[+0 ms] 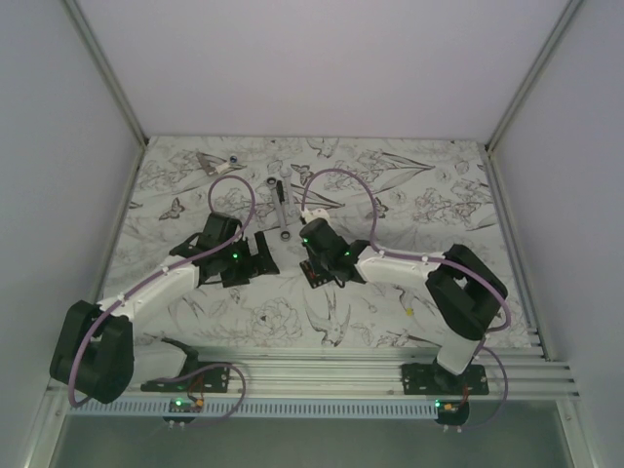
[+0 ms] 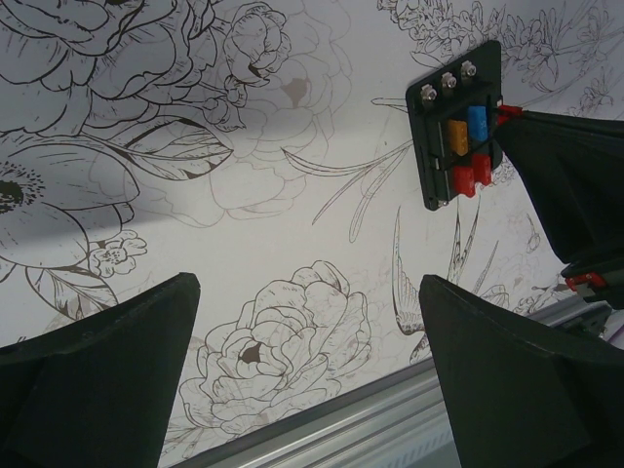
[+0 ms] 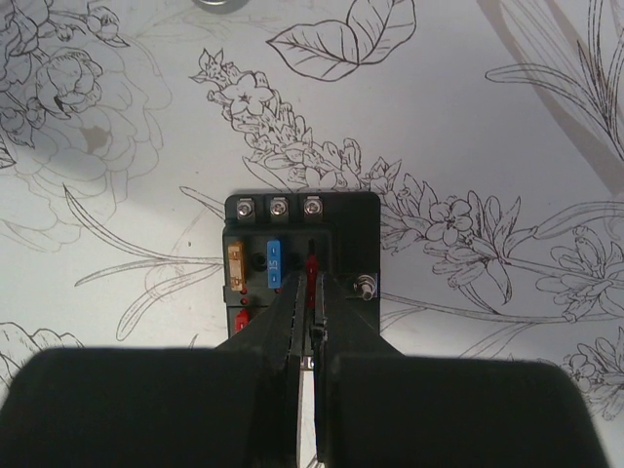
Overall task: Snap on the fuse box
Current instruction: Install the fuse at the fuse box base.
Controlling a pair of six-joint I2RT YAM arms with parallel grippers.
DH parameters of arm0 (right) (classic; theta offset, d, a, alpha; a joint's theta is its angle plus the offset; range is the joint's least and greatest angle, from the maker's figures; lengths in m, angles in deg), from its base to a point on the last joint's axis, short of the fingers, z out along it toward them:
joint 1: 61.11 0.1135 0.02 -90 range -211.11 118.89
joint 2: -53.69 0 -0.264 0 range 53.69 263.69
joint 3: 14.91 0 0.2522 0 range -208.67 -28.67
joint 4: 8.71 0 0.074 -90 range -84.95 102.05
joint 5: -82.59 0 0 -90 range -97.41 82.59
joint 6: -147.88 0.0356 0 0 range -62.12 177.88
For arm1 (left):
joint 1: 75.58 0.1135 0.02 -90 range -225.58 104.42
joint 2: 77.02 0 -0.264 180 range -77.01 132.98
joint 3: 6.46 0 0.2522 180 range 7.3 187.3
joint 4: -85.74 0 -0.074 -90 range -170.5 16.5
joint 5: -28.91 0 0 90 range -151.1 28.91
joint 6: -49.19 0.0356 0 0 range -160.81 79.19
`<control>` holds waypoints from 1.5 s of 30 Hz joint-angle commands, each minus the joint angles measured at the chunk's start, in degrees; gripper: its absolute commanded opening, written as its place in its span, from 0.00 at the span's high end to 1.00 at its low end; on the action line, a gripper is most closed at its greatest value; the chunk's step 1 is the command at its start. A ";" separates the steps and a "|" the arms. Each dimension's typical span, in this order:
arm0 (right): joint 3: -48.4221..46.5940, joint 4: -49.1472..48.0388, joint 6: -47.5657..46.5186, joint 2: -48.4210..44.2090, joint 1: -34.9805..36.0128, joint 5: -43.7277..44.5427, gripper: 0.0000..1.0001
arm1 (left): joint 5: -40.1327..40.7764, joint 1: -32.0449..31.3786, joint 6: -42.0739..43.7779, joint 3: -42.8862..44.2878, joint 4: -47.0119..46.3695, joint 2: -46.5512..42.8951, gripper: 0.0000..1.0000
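At centre of the right wrist view, the fuse box lies flat on the flower-printed table. Its row of three screws is toward the top of the frame. Its long axis runs top to bottom, in line with the fingers.

On the right gripper the jaws are together, clamped on a thin red fuse held edge-on. The fuse's far end is at or in the right-hand slot of the box; whether it is seated cannot be told. Left of it in the box sit a blue fuse and an orange fuse. A second red fuse shows lower left, partly hidden by a finger.

On the left gripper the jaws stand wide apart over bare table, holding nothing. From its camera the box sits in the upper right of the frame, well apart from its fingers, and the right gripper meets the box from the right edge. In the top view the right gripper sits over the box at mid-frame and hides only part of it, and the left gripper lies just to its left.

Judgement: the right arm is the nearer and is on the work. The move ahead turns on the fuse blade lying parallel to its slot and being pressed straight along the fingers' line into the box. Any twist risks jamming the fuse or shifting the unheld box.
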 commanded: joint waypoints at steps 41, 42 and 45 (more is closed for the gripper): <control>-10.73 9.77 -7.94 7.73 0.37 -1.66 1.00 | -1.48 0.41 -0.72 0.18 0.38 2.48 0.00; -10.55 9.89 -7.44 7.75 0.39 -1.74 1.00 | -1.47 0.41 -0.72 0.18 0.35 2.52 0.01; -9.86 10.26 -4.58 7.26 0.31 -0.83 1.00 | -1.47 0.39 -0.96 0.26 0.38 2.60 0.00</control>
